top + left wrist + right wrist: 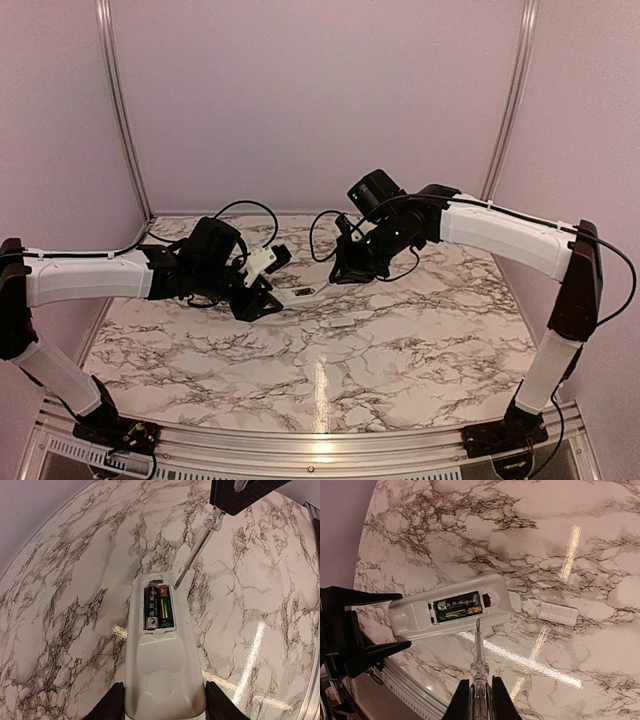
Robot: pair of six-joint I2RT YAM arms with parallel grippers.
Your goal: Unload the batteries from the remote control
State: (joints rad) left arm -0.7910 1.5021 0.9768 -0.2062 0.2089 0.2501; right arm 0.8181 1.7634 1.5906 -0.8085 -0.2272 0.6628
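Batteries [151,607], two, lie inside one remote control [165,672].

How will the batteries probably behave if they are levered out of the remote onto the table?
The batteries are round cylinders, so they would probably roll on the glossy table. Sitting snug in the remote control, they may resist the screwdriver, then pop free.
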